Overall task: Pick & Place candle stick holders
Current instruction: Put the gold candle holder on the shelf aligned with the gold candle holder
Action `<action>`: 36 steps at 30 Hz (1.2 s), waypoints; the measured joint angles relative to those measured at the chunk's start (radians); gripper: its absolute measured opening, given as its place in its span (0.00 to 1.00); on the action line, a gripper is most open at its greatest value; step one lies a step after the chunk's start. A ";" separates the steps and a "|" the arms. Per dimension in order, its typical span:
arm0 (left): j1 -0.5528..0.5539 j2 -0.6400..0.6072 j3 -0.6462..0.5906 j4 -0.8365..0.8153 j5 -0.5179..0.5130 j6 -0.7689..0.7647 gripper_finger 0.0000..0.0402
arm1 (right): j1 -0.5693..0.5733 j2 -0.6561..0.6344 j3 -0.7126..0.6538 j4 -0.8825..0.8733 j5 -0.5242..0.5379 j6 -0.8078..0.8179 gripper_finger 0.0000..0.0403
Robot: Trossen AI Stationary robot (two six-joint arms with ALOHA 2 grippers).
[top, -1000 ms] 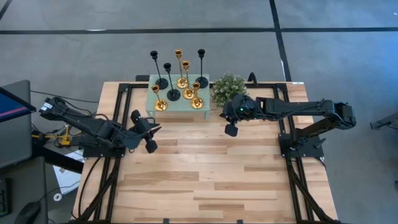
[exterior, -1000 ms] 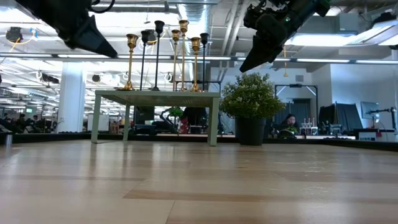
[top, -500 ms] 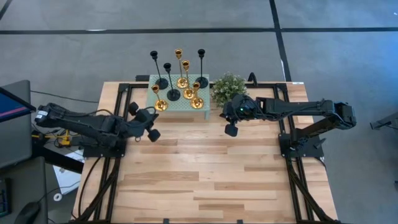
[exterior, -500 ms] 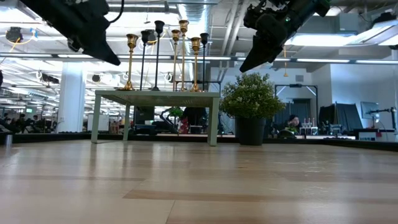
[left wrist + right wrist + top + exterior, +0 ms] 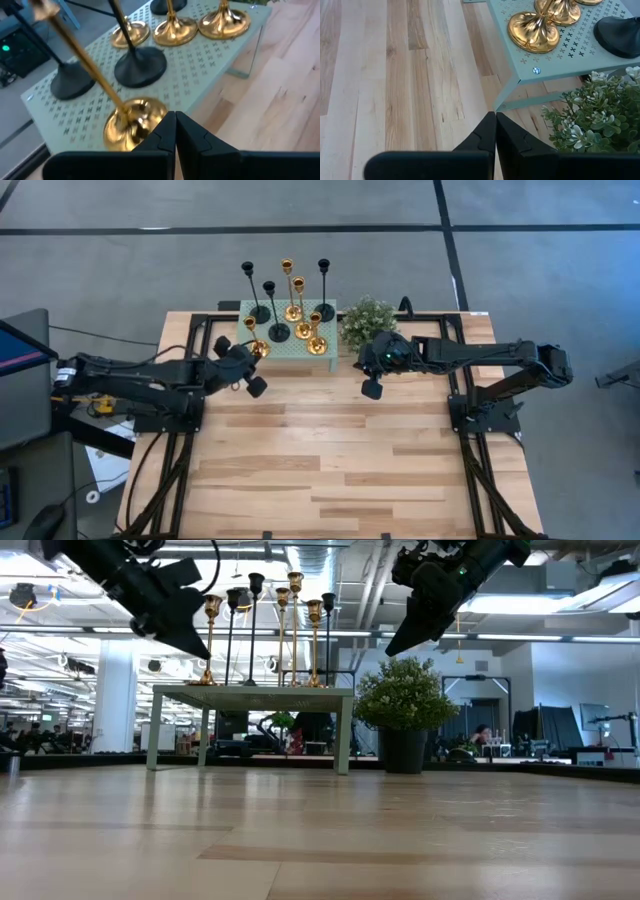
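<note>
Pale wooden planks form the worktable (image 5: 330,460); all positions below are given relative to the mint-green mesh-top side table (image 5: 285,340) standing at its far edge. Nearest the viewer, the left gripper (image 5: 252,381) hangs in the air just before the side table's front left corner, its two fingers (image 5: 165,137) pressed together and gripping nothing. The right gripper (image 5: 372,387) hovers before the side table's front right corner, likewise with fingers (image 5: 487,132) pressed together and empty, above bare planks. On the mesh top stand all seven candle stick holders (image 5: 290,305), upright: a gold holder (image 5: 257,345) at the front left corner, closest to the left gripper; two more gold ones (image 5: 312,338) toward the front right; black holders (image 5: 277,328) in the middle and along the far edge; and one gold holder (image 5: 291,308) among those at the rear. Immediately right of the side table sits a bushy green potted plant (image 5: 368,321).
</note>
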 joint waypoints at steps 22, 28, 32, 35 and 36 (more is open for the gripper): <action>0.136 0.022 0.000 0.125 0.040 0.111 0.02 | 0.000 0.000 0.000 -0.011 0.000 0.000 0.00; 0.183 0.022 0.000 0.145 0.083 0.158 0.01 | 0.000 0.000 0.000 -0.011 0.000 0.000 0.00; 0.224 0.022 0.000 0.173 0.145 0.193 0.01 | 0.000 0.000 0.000 -0.011 0.000 0.000 0.00; 0.259 0.022 0.000 0.192 0.187 0.214 0.02 | 0.000 0.000 0.000 -0.011 0.000 0.000 0.00; 0.271 0.022 0.000 0.194 0.194 0.216 0.02 | 0.000 0.000 0.000 -0.011 0.000 0.000 0.00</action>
